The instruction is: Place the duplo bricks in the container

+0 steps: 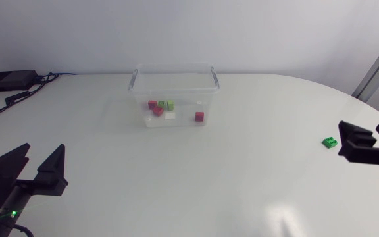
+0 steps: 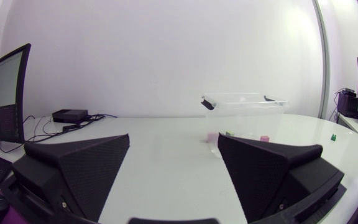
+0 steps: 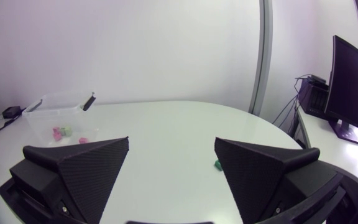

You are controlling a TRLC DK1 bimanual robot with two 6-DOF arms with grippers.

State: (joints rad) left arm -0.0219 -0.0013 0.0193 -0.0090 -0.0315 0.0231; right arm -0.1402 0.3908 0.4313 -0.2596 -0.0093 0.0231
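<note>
A clear plastic container stands at the back middle of the table. It holds several duplo bricks: red ones and two green ones. One green brick lies alone on the table at the far right. My right gripper hovers open and empty just right of it. In the right wrist view that green brick lies ahead of my right gripper, near one finger. My left gripper is open and empty at the front left, far from the container.
A black box with cables lies at the table's back left corner and also shows in the left wrist view. The white tabletop stretches bare between both grippers and the container.
</note>
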